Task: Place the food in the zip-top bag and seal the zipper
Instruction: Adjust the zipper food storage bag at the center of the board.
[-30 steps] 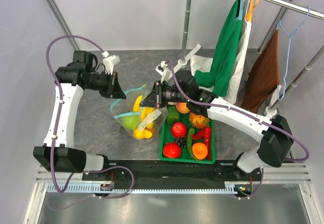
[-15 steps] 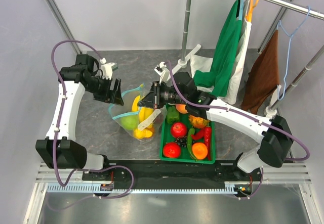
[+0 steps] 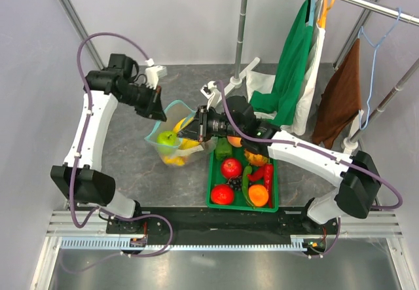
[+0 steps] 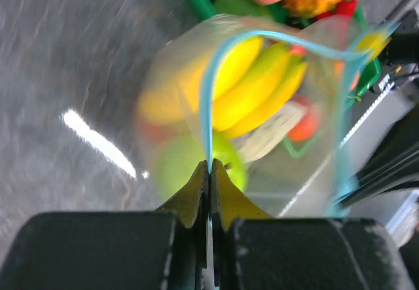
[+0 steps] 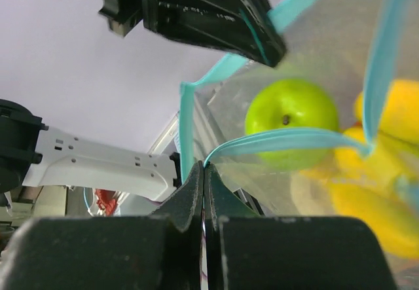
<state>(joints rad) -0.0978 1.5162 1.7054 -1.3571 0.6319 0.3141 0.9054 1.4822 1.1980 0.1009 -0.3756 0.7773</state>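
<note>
The left hand (image 3: pixel 156 110) pinched the zipper (image 4: pixel 203 107) at the bag's (image 3: pixel 163 155) eleven o'clock; the right hand (image 3: pixel 190 127) pinched it at four.

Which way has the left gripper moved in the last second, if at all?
Yes. The left gripper, shut on the zipper, has shifted slightly right and away from the arm bases, toward the metal pole.

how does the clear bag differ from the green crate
The clear zip-top bag is see-through; the green plastic crate is opaque. The left gripper and right gripper pinch the bag's light-blue zipper; nothing grips the crate, which sits on the table. The bag holds a yellow banana bunch and green apple; the crate, red and orange pieces. Both hold toy food.
</note>
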